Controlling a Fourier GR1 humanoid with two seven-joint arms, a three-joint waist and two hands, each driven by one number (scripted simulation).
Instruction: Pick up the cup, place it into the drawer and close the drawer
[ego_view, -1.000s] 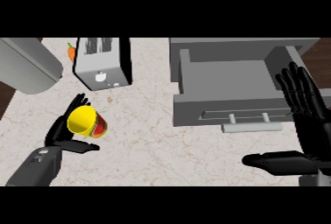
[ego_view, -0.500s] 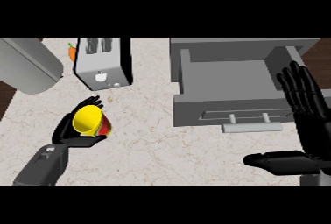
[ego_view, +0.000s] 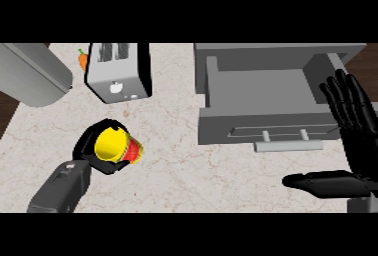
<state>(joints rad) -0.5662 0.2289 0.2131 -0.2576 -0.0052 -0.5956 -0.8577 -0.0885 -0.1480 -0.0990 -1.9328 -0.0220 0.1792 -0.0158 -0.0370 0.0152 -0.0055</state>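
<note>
A yellow cup (ego_view: 117, 145) with a red band sits in my left hand (ego_view: 94, 150), whose fingers curl round it above the marble counter at the lower left. The cup tilts, its yellow mouth facing up. At the upper right the grey drawer (ego_view: 269, 97) stands pulled out, its inside bare and its handle (ego_view: 288, 145) facing me. My right hand (ego_view: 354, 112) is open with straight fingers upright at the drawer's right edge, the thumb stretched out low towards the left.
A silver toaster (ego_view: 118, 72) stands at the back, left of the drawer. Behind it peeks an orange carrot (ego_view: 83, 58). A large grey metal object (ego_view: 33, 72) lies at the far left. Between cup and drawer lies bare marble counter (ego_view: 184, 165).
My left hand has carried the cup a little to the right and towards me, tilting it more. The right hand has hardly moved.
</note>
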